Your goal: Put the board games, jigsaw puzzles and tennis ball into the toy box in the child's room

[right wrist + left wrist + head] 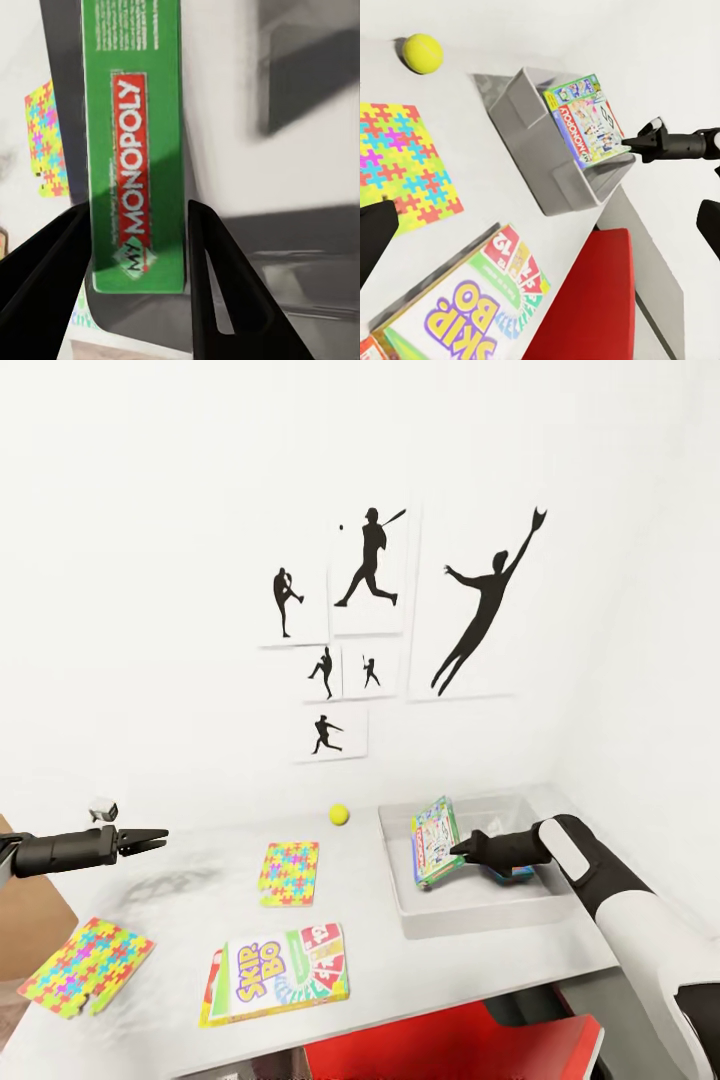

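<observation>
Right gripper (460,850): jaws clamped on Monopoly box (434,838), tilted inside toy box (470,910).
Left gripper (158,839): jaws open, above tabletop (180,900).

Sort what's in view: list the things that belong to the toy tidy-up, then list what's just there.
Job: Monopoly box in right gripper, toy box, Skip-Bo game, two jigsaw puzzles, tennis ball.

Just there: baseball wall pictures, red chair.

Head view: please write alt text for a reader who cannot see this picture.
The right gripper holds a Monopoly box on edge inside the grey toy box on a white table. Outside it lie two jigsaw puzzles, a Skip-Bo game and a tennis ball; the left gripper hovers above.
</observation>
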